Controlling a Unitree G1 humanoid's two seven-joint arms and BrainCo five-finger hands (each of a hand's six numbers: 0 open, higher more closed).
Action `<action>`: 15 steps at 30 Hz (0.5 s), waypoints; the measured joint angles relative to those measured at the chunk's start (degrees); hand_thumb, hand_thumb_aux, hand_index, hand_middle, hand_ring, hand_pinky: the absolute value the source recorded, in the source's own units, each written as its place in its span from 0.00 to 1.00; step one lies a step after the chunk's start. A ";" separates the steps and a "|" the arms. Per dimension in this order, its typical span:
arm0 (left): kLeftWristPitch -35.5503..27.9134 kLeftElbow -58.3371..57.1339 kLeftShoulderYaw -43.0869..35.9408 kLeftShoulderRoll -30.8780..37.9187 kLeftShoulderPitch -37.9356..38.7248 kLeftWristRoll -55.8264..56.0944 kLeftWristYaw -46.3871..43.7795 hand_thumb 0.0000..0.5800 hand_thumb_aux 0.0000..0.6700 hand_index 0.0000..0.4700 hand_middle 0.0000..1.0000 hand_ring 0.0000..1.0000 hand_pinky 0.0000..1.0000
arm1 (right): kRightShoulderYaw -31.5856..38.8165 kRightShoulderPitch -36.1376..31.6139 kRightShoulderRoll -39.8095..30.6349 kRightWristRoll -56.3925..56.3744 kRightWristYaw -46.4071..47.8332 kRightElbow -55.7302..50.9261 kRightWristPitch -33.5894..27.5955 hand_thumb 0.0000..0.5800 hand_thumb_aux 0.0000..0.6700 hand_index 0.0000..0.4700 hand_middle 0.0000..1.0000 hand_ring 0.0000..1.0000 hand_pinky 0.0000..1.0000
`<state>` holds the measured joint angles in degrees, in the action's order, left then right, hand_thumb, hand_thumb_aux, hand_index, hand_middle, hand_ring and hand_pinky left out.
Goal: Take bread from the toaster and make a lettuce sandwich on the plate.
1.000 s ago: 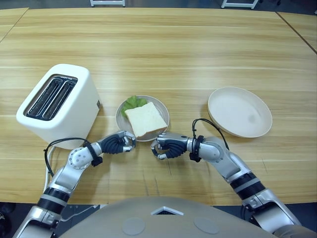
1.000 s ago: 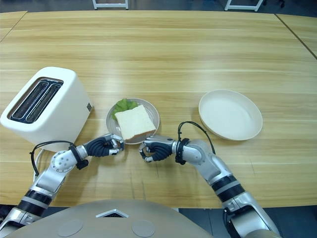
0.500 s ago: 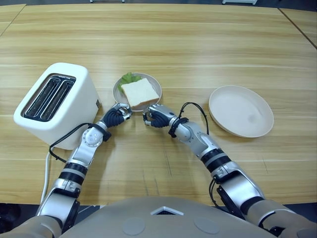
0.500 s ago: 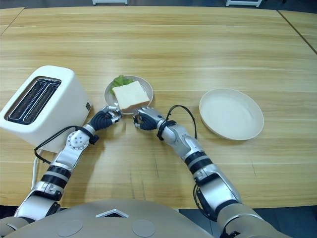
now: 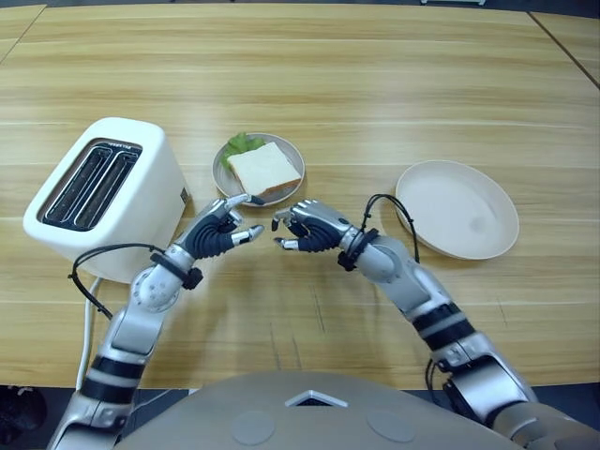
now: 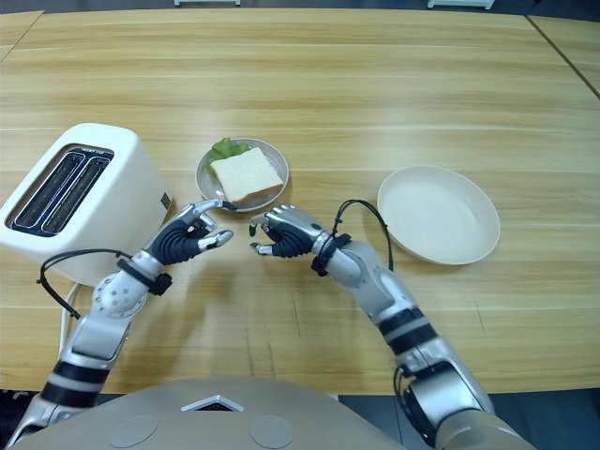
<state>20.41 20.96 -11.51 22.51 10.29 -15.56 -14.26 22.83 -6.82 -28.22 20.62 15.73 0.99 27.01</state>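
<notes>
Two grips released, small plate (image 5: pixel 219 174) just ahead
On the desk (image 5: pixel 375 84), right of the toaster (image 5: pixel 98 197) and well left of the bare cream plate (image 5: pixel 456 211), it carries bread (image 5: pixel 265 169) over lettuce (image 5: pixel 240 143); the left robot hand (image 5: pixel 217 232), spread wide, is nearer its rim than the loosely open right robot hand (image 5: pixel 309 228). Half a second ago both clutched that rim, and now both are drawn back

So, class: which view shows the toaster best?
The left eye view: the toaster sits whole, with table showing all round it. The right eye view gives the same toaster, but jammed against the left edge.
</notes>
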 measured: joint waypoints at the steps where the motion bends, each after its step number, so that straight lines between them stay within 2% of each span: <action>1: 3.76 3.71 1.14 -0.35 0.28 1.46 1.11 0.00 0.00 0.00 0.00 0.00 0.00 | -1.42 0.67 0.56 -4.11 0.07 3.07 1.18 0.00 0.00 0.00 0.00 0.00 0.00; 3: 9.20 8.09 3.46 -3.05 -0.02 5.55 4.12 0.00 0.00 0.00 0.00 0.00 0.00 | -5.45 1.40 5.49 -12.11 -3.47 6.69 3.38 0.00 0.00 0.00 0.00 0.00 0.00; 5: 11.06 8.22 4.27 -5.25 -0.23 7.70 5.92 0.00 0.00 0.00 0.00 0.00 0.00 | -7.63 2.67 10.81 -15.35 -7.86 7.52 4.85 0.00 0.00 0.00 0.00 0.00 0.00; 8: 13.69 4.10 4.85 -9.86 0.45 11.48 8.82 0.00 0.00 0.00 0.00 0.00 0.00 | -8.57 7.69 18.58 -13.46 -15.02 3.60 8.53 0.00 0.00 0.00 0.00 0.00 0.00; 12: 15.98 -2.90 4.49 -12.70 1.09 12.15 9.51 0.00 0.00 0.00 0.00 0.00 0.00 | -11.34 9.33 22.16 -9.32 -20.86 -0.85 11.81 0.00 0.00 0.00 0.00 0.00 0.00; 15: 16.44 -5.49 3.08 -13.65 1.60 11.69 9.28 0.00 0.00 0.00 0.00 0.00 0.00 | -11.36 9.29 22.62 -6.96 -21.24 -2.00 12.81 0.00 0.00 0.00 0.00 0.00 0.00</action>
<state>36.85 15.47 -8.43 8.86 11.90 -3.87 -4.98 11.47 2.47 -5.60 13.66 -5.51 -1.01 39.82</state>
